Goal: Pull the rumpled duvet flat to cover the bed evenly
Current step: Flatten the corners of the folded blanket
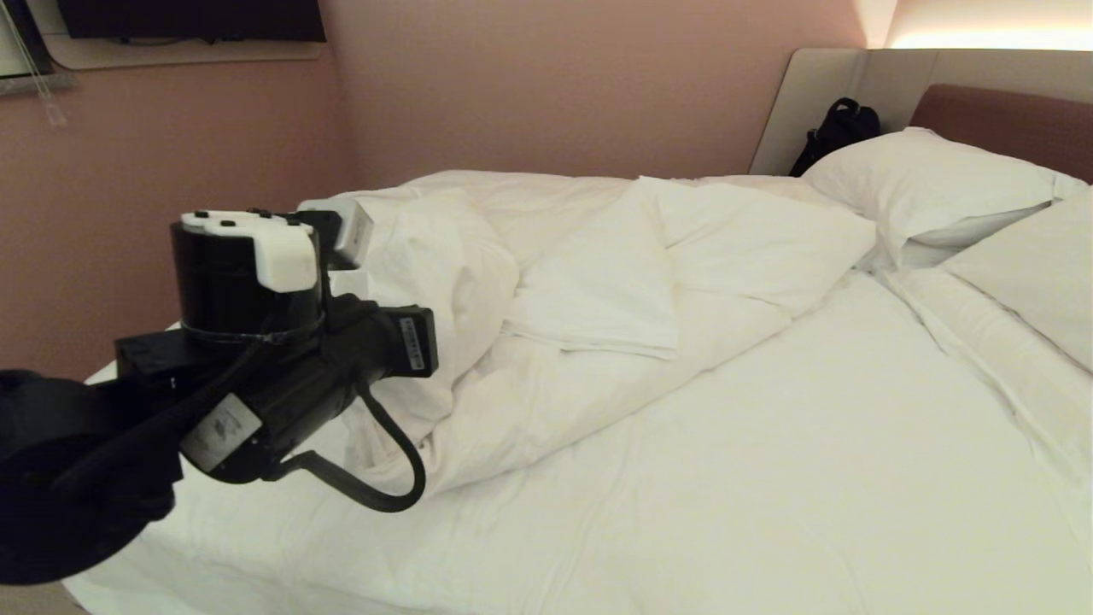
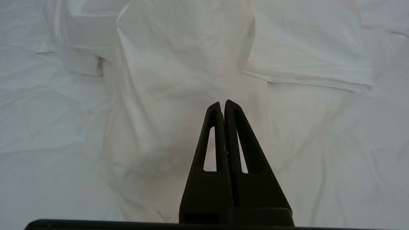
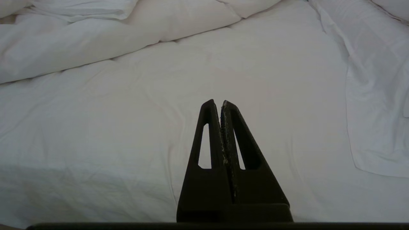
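The white duvet (image 1: 598, 282) lies bunched in thick folds across the far left part of the bed (image 1: 1008, 120). The near half of the mattress shows only the flat sheet (image 1: 768, 444). My left arm (image 1: 256, 342) reaches in from the left over the duvet's near end. In the left wrist view the left gripper (image 2: 222, 103) is shut with nothing between its fingers, pointing at a raised duvet fold (image 2: 179, 64). The right gripper (image 3: 221, 102) is also shut and empty, hanging over the flat sheet, with the duvet's edge (image 3: 96, 48) beyond it. The right arm is outside the head view.
Two white pillows (image 1: 931, 179) (image 1: 1042, 265) lie at the headboard end on the right. A black bag (image 1: 841, 128) stands beside the headboard against the pink wall (image 1: 555, 85). A folded strip of white cloth (image 1: 982, 342) runs below the pillows.
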Controlling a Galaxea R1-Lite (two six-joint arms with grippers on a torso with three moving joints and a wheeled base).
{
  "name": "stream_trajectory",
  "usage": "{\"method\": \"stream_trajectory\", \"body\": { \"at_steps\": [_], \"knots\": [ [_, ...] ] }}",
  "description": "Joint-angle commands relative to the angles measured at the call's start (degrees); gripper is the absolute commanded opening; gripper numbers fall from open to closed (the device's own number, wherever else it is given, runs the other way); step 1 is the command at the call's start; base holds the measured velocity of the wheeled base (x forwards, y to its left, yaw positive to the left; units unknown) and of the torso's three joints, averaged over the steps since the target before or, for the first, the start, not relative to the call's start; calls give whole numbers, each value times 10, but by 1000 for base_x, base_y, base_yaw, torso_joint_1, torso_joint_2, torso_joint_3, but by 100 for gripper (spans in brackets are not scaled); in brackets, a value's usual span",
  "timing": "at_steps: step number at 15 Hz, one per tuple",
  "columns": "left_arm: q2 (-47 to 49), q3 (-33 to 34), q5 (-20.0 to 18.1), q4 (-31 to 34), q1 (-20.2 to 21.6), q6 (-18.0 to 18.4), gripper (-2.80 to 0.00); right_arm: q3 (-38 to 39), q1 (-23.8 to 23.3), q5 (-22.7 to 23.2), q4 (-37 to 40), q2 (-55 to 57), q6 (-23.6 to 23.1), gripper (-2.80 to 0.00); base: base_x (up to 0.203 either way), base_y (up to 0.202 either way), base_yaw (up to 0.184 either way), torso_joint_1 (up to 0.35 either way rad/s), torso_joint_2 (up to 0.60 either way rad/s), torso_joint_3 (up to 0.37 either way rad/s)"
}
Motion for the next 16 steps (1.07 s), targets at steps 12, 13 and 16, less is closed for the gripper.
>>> {"method": "stream_trajectory", "body": {
  "at_steps": [12, 13, 16],
  "knots": [
    [-15, -51, -63, 228, 41, -1, -280, 0, 0, 0, 0, 0, 0, -280, 0, 0, 0, 0, 0, 0],
    [-15, -49, -64, 229, 43, -1, -280, 0, 0, 0, 0, 0, 0, -280, 0, 0, 0, 0, 0, 0],
    [-15, -48, -64, 231, 46, 1, -280, 0, 0, 0, 0, 0, 0, -280, 0, 0, 0, 0, 0, 0]
  ]
}}
